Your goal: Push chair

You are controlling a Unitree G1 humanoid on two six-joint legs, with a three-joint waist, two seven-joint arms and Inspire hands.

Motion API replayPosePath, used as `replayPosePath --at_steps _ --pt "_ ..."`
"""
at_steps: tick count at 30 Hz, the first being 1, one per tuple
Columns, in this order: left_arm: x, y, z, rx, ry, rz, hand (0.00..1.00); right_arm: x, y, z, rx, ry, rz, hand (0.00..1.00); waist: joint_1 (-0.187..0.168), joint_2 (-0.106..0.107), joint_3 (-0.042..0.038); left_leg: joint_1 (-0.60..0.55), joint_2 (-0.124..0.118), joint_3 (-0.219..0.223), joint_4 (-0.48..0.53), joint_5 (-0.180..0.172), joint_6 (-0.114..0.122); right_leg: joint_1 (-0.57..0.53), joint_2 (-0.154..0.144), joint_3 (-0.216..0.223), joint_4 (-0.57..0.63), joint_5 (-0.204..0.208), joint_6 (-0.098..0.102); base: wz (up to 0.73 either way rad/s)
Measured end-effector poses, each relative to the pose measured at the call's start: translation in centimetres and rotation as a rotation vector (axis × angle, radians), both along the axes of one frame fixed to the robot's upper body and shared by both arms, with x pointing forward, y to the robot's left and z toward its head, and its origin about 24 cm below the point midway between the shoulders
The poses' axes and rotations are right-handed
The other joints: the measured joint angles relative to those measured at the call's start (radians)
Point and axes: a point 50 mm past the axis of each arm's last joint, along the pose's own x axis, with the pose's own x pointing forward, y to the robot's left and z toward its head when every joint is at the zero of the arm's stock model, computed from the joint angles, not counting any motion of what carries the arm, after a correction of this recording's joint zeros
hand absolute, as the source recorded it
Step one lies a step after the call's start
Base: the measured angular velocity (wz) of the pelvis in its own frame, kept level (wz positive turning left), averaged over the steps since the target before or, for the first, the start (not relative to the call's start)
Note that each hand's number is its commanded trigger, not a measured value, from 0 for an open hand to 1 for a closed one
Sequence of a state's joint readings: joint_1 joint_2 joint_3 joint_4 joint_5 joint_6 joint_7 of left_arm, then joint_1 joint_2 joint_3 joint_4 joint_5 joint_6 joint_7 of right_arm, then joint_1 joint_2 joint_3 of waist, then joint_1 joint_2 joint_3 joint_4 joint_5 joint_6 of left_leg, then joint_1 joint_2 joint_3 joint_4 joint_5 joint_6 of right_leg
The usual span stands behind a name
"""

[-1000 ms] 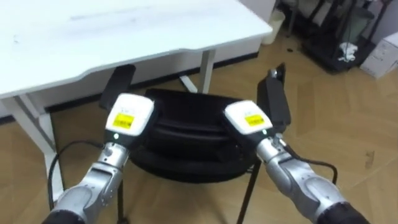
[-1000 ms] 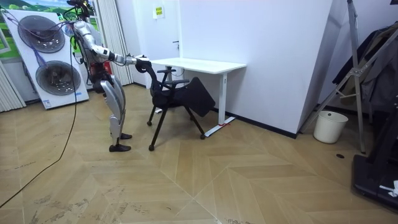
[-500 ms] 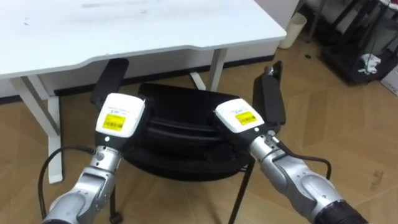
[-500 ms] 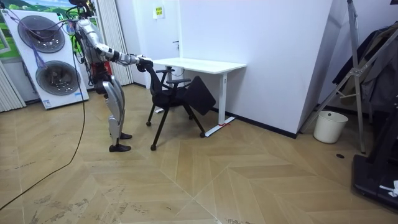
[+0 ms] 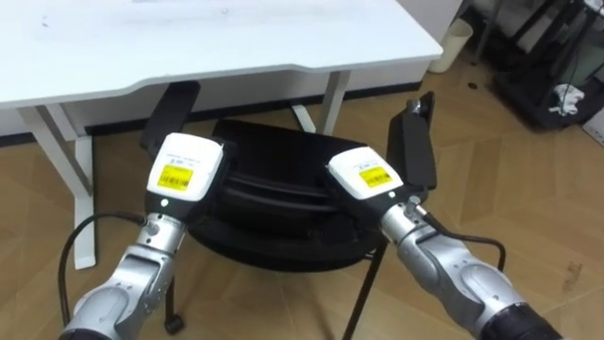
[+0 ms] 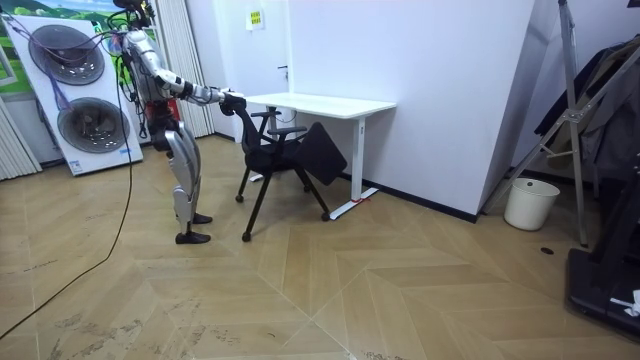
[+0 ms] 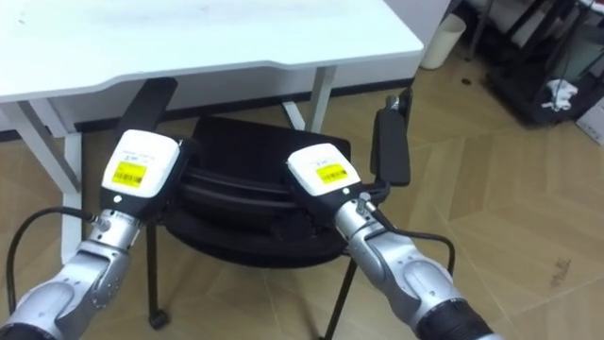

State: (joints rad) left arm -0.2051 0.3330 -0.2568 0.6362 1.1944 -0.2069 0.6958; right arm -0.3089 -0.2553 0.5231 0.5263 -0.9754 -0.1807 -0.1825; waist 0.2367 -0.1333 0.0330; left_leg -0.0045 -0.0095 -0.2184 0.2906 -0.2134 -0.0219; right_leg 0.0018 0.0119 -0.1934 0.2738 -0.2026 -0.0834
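Observation:
A black office chair with two armrests stands in front of me, its seat partly under a white desk. My left hand and right hand both rest on the top of its backrest, left and right of the middle. Only the backs of the hands show. In the room view I stand upright behind the chair, arms stretched forward to it, with the desk beyond.
The desk's legs flank the chair. A pale bin stands by the wall at the room view's right, and a dark rack is at my right. A washing-machine panel stands behind me. The floor is wood.
The chair has edged a little toward the desk with both hands still on its backrest. The eye view has shifted slightly.

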Motion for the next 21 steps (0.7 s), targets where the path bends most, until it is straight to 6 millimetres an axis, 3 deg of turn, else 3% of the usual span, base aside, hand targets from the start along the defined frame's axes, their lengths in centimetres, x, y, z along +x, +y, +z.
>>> replayPosePath --at_steps 12,15,17,18,20,21 --pt "0.21 -0.09 -0.02 -0.009 -0.001 0.019 1.0 0.42 0.28 0.41 -0.007 -0.008 0.012 1.0 0.0 0.001 -0.0033 -0.001 0.016 0.002 -0.014 -0.005 -0.019 -0.008 0.01 -0.021 0.004 -0.016 0.0 0.02" --pt "0.04 0.01 -0.29 -0.001 0.011 0.026 1.0 0.34 0.32 0.23 -0.016 0.002 0.018 1.0 -0.011 0.003 -0.002 -0.006 0.013 -0.01 0.018 -0.004 -0.02 0.013 0.008 -0.045 0.006 -0.027 -0.004 0.23" --pt "0.07 0.12 -0.29 0.004 0.011 0.03 1.0 0.33 0.4 0.3 -0.018 0.001 0.025 1.0 -0.036 -0.004 -0.0059 -0.02 0.013 -0.011 0.04 -0.003 -0.024 0.019 -0.001 -0.09 0.003 -0.042 -0.022 0.45" --pt "0.08 0.12 -0.28 0.004 0.01 0.031 1.0 0.33 0.4 0.34 -0.017 -0.001 0.027 1.0 -0.048 -0.006 -0.0046 -0.024 0.016 0.015 0.054 -0.003 -0.025 0.016 -0.006 -0.11 0.003 -0.042 -0.024 0.58" --pt "-0.13 0.17 -0.49 0.001 0.016 0.035 1.0 0.1 0.64 0.09 -0.015 0.015 0.036 1.0 -0.055 -0.005 -0.0033 -0.041 0.085 0.24 0.204 -0.048 -0.009 0.046 -0.017 -0.185 0.008 -0.054 -0.035 0.2" --pt "-0.29 0.29 -0.54 0.0 0.015 0.039 1.0 0.03 0.8 0.03 -0.011 0.02 0.038 1.0 -0.054 -0.005 -0.0017 -0.038 0.106 0.277 0.24 -0.058 -0.01 0.059 -0.016 -0.21 0.008 -0.059 -0.035 -0.07"
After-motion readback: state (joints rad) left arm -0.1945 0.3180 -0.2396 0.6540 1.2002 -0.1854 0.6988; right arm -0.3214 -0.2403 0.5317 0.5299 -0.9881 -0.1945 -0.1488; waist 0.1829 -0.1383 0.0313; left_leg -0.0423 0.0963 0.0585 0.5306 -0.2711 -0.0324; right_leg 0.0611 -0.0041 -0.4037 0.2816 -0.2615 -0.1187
